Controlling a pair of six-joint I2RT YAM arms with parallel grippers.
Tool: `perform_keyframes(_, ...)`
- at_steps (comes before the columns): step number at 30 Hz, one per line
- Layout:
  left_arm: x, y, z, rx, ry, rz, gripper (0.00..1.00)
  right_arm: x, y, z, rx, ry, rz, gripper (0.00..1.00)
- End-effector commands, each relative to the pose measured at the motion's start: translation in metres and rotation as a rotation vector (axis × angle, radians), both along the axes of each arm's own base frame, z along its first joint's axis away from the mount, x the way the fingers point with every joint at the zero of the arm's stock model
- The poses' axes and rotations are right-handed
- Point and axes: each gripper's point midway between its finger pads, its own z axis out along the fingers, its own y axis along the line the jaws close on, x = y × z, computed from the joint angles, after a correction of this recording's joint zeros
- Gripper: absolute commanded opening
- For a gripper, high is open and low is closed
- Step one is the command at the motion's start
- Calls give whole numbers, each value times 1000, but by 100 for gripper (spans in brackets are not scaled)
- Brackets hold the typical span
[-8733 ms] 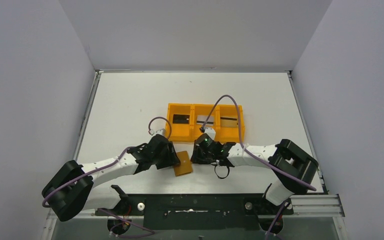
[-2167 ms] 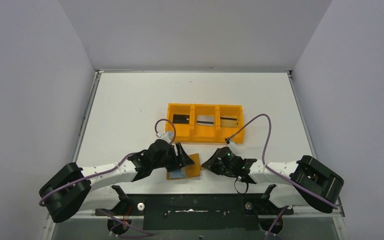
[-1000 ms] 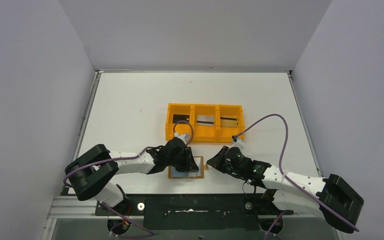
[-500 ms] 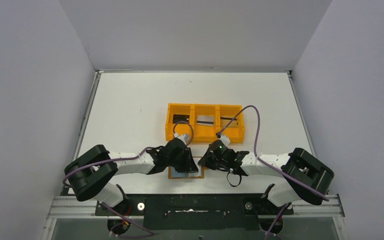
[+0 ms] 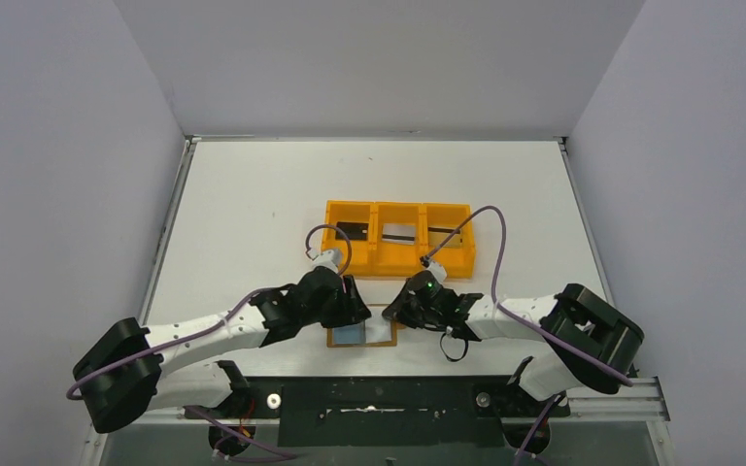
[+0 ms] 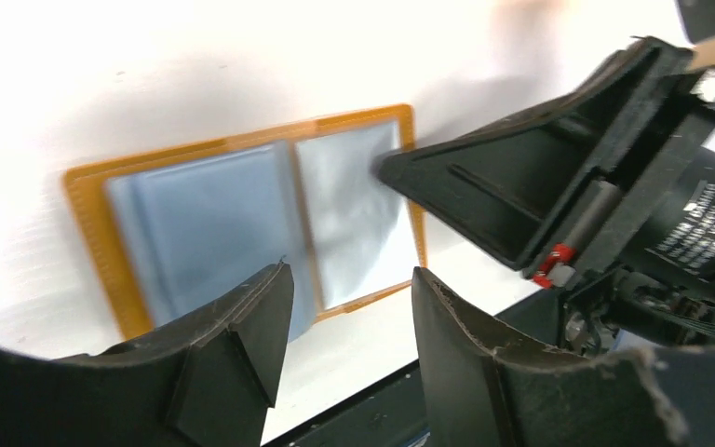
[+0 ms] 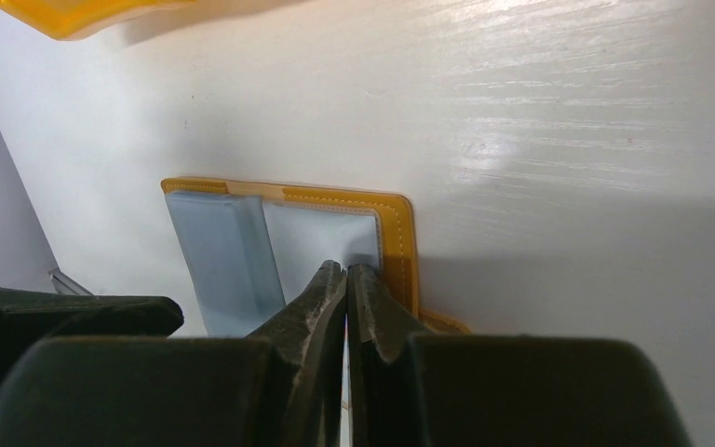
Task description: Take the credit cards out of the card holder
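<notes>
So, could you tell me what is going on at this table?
Both arms are working on the card holder, which lies open and flat on the table. The right gripper is shut, its tips down at the holder's pale right-hand panel. The left gripper is open above the other panel, where the holder's pale blue plastic sleeves lie.

White table [image 5: 253, 194], pale grey walls [image 5: 58, 146]

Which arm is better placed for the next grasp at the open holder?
Probably left: the left tool is open above the holder; the right tool is shut, tips on it.
</notes>
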Motion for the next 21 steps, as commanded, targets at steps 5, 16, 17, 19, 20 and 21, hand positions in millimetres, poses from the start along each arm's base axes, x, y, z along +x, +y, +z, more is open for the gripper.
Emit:
perform_keyframes(5,-6,33,-21,76,27,88,51,-18,-21,-34,-118,80,15,1)
perform_keyframes(16,-6,44,-29,127,43,123,56,-20,-21,-35,-121,84,20,1)
perform_keyframes(17,-6,44,-27,128,38,117,57,-20,-21,-35,-120,84,19,1)
perform_keyframes(19,-5,44,-26,137,34,116,58,-19,-21,-35,-119,84,19,1)
perform_keyframes(20,-5,46,-25,142,31,120,58,-20,-21,-36,-122,86,20,1)
perform_keyframes(21,-4,46,-24,142,29,121,58,-19,-21,-35,-121,85,19,1)
